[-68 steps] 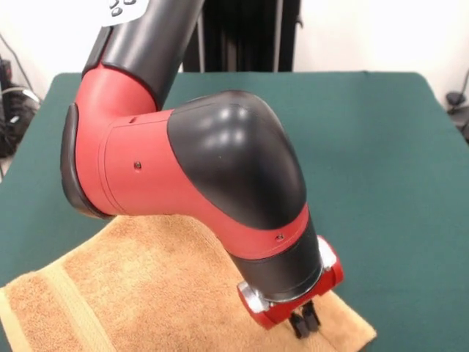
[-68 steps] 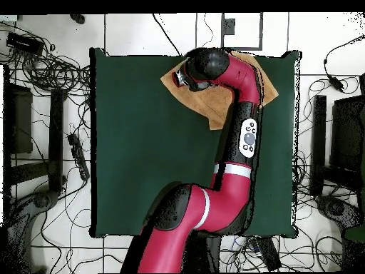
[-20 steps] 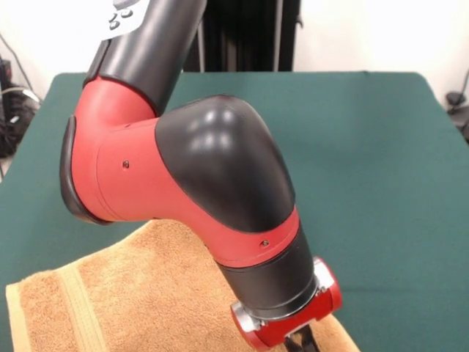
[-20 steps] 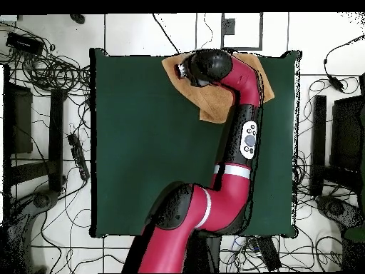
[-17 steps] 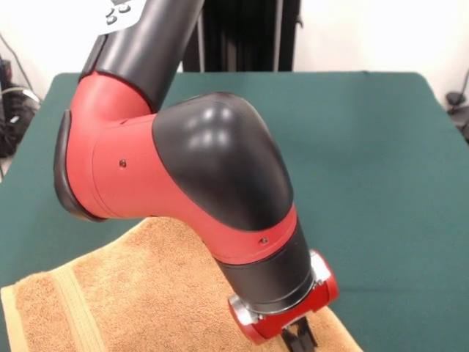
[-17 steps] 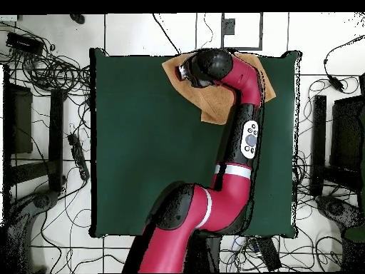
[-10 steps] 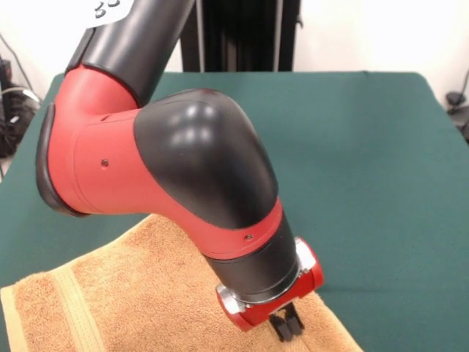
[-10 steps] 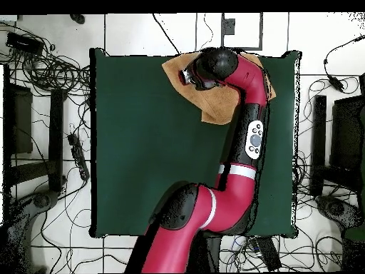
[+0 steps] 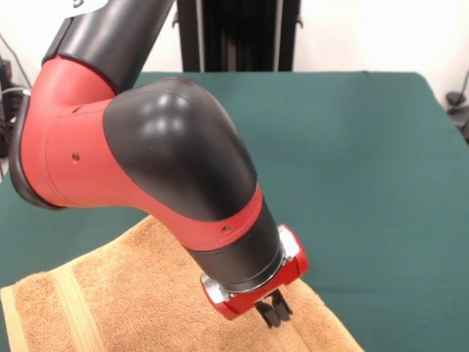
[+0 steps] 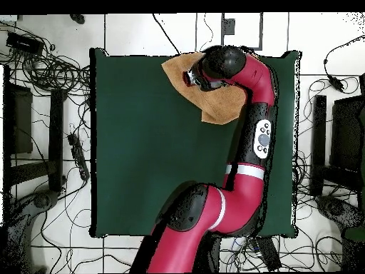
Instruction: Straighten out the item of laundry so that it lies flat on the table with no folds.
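I see the green-covered worktop (image 9: 366, 147) carrying one orange-tan towel (image 9: 132, 301) near the edge farthest from my base.

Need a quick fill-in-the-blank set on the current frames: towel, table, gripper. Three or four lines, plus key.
1. The towel is orange-tan; the table cloth is dark ____.
2. In the front view, the gripper is directly above the ____.
3. The gripper's fingers sit close together, holding ____.
4. In the overhead view, the towel lies by the table's ____ edge.

Missing: green; towel; nothing; top
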